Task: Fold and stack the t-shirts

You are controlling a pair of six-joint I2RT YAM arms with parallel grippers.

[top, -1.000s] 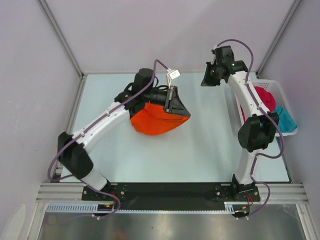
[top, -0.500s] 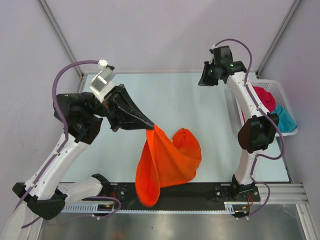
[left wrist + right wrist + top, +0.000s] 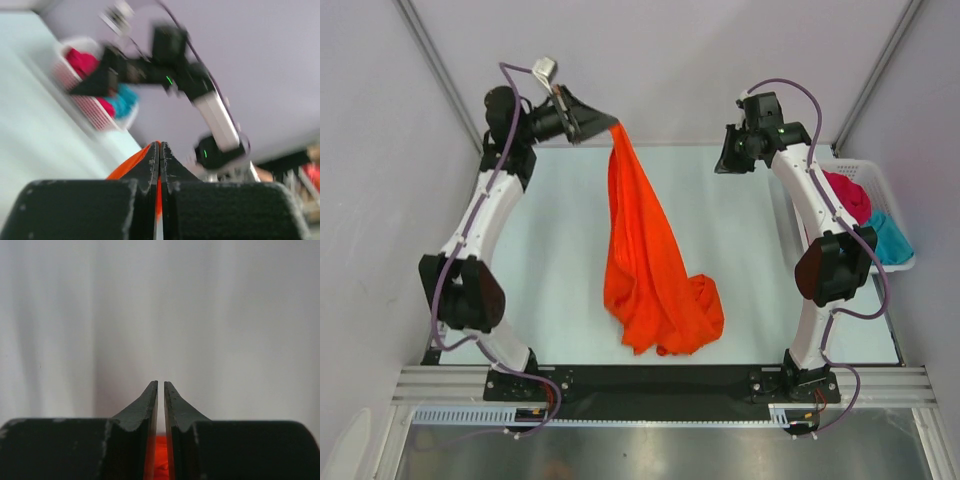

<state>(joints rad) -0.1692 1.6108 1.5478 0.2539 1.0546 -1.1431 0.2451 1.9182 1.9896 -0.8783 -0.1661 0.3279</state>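
Note:
The bright orange t-shirt (image 3: 645, 260) hangs in a long strip from the table's back edge down to a crumpled heap near the front. My left gripper (image 3: 610, 125) is shut on its top end, raised at the back left; the left wrist view shows orange cloth (image 3: 130, 167) pinched between the left gripper's (image 3: 160, 150) jaws. My right gripper (image 3: 723, 165) is shut and empty, held high at the back right, apart from the shirt. In the right wrist view, orange cloth (image 3: 159, 460) shows below the right gripper (image 3: 161, 387). The crimson t-shirt (image 3: 850, 195) and teal t-shirt (image 3: 890, 240) lie bunched in the basket.
The white lattice basket (image 3: 880, 172) stands at the table's right edge, behind the right arm's elbow; it also shows in the left wrist view (image 3: 90, 107). Grey walls close in the back and sides. A black base rail runs along the front edge.
My left gripper has swung from over the middle of the table up to the back left, pulling the orange t-shirt out into a long strip. The right arm has barely moved.

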